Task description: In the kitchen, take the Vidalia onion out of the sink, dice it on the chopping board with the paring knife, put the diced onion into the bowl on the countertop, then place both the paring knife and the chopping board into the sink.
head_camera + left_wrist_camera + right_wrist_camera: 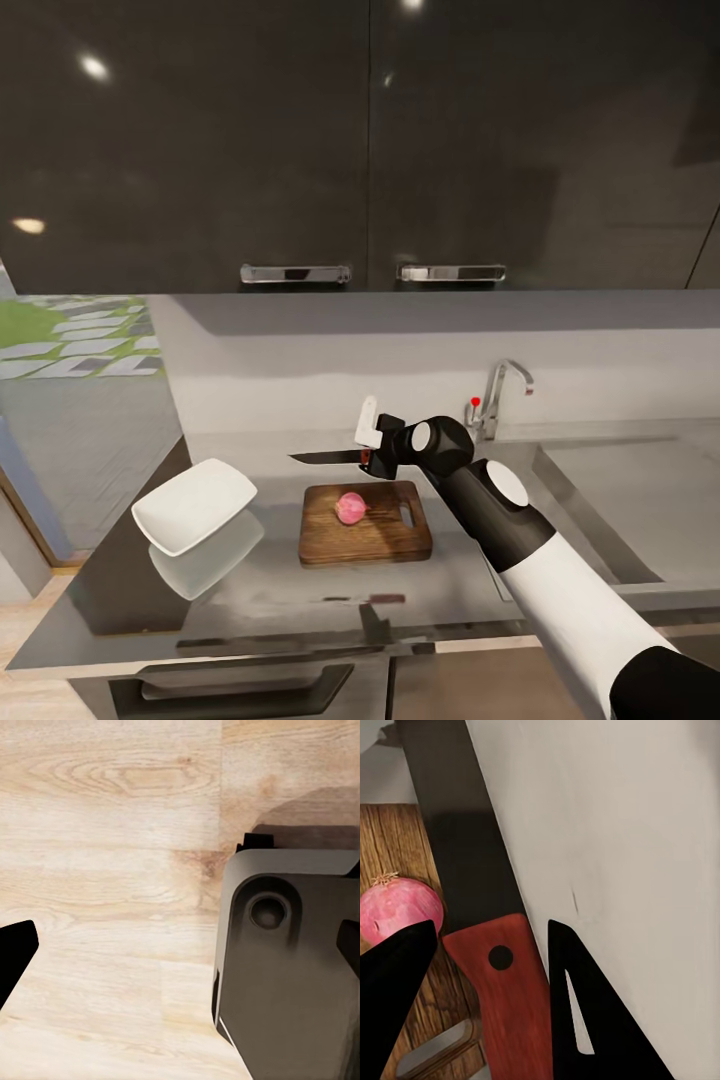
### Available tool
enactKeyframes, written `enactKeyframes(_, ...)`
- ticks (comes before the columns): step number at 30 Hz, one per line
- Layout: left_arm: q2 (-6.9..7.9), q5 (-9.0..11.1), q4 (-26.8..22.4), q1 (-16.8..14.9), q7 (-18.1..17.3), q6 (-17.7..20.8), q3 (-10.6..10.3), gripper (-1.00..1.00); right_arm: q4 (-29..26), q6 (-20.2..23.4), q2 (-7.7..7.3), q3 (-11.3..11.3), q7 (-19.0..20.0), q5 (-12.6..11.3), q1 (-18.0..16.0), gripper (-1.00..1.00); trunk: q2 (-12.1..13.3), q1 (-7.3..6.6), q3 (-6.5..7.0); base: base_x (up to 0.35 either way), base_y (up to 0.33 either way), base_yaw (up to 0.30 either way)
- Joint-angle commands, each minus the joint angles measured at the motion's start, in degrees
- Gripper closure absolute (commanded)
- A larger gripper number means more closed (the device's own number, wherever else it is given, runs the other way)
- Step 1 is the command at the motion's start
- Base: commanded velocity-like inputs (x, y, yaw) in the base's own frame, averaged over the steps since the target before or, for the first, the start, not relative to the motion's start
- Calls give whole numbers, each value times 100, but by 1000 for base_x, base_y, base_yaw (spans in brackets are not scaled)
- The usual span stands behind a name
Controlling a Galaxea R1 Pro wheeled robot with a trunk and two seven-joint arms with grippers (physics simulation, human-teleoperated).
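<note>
From the head view, the Vidalia onion (350, 507) sits on the chopping board (366, 524), a little off its middle on the side away from the slot handle. The right tool (371, 452) hangs above the board's far edge, clamped on the red handle of the paring knife (330, 457). The blade runs level, parallel to that far edge, tip pointing toward the white bowl (194, 505) that sits on the tabletop (270, 590) beside the board. So the onion lies below the blade and nearer the robot; the cut looks to need a pull back and a drop.

The left wrist view gives wood-plank floor (112, 870) and a grey part of the robot's base (292, 967); the left tool's fingertips (15, 949) stand wide apart, holding nothing.

In the right wrist view, the right tool's fingers (397, 967) pinch the knife's handle (510, 990), and the onion (399, 911) rests on the board (394, 840) just beside the blade.
</note>
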Motion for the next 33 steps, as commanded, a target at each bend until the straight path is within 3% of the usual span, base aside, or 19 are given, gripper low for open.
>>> enactKeyframes(1,-1,38,1,-5,9,21,-51,-100,-7,29,-1,4,30,32,-6,100,-52,25,-30,0,0,0)
enactKeyframes(6,0,38,1,-5,9,18,-51,-100,-7,29,-18,3,29,26,-6,100,-252,135,-119,0,0,0)
enactKeyframes(13,6,38,1,-5,3,-4,-54,-100,63,22,-37,-5,-10,20,-5,100,-252,135,-119,0,0,0)
enactKeyframes(21,17,30,-2,-5,-8,-19,-55,-100,120,-9,-40,-6,-365,2,6,100,-252,135,-119,0,0,0)
enactKeyframes(33,4,29,-11,-5,-9,-23,-55,-100,150,-15,-40,-6,-410,5,11,100,-252,135,-179,0,0,0)
